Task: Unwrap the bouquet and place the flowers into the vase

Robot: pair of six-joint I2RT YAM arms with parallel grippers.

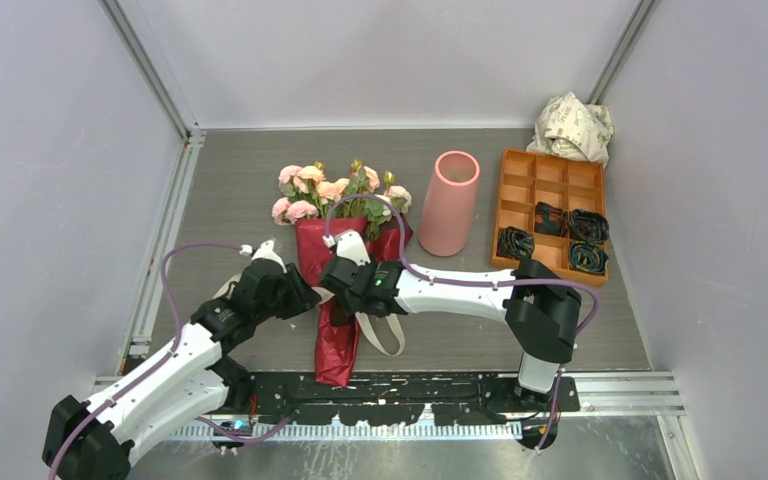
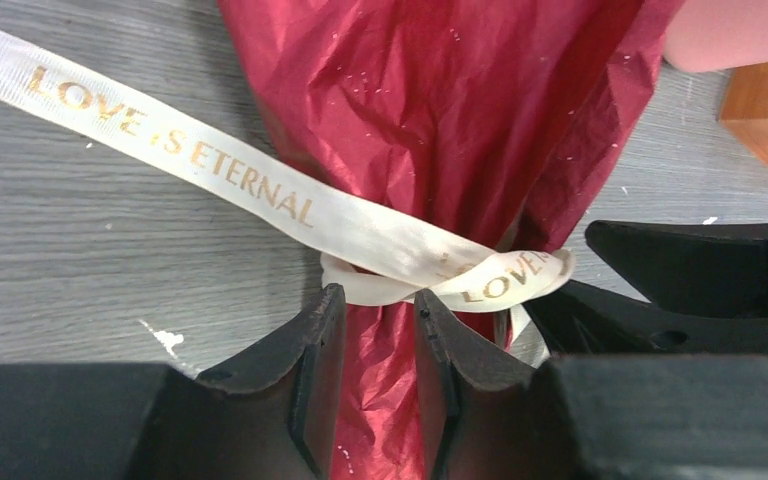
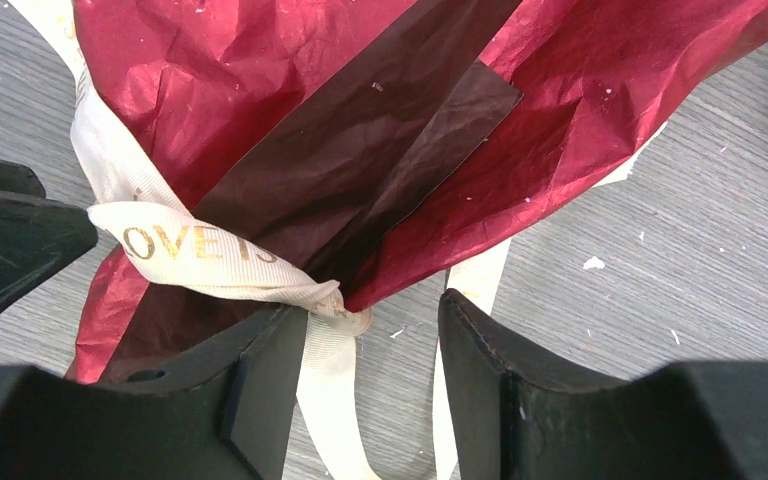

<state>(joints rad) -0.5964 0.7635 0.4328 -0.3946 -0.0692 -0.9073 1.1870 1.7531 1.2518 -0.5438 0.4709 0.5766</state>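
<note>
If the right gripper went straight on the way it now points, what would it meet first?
Probably the ribbon tied round the bouquet, just ahead of the right gripper; the depth is unclear.

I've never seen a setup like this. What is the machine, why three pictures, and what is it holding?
The machine is two robot arms, a left arm and a right arm, bolted at the near edge of a table. The wide picture comes from a camera above and behind them; each close-up comes from a camera on one wrist. On the table are a bouquet of roses in dark red paper, a pink vase, an orange tray and a crumpled paper ball. The left arm's fingers pinch the bouquet's wrapped stems beside the cream ribbon. The right arm's fingers stand open around the ribbon's loose tails, gripping nothing.
</note>
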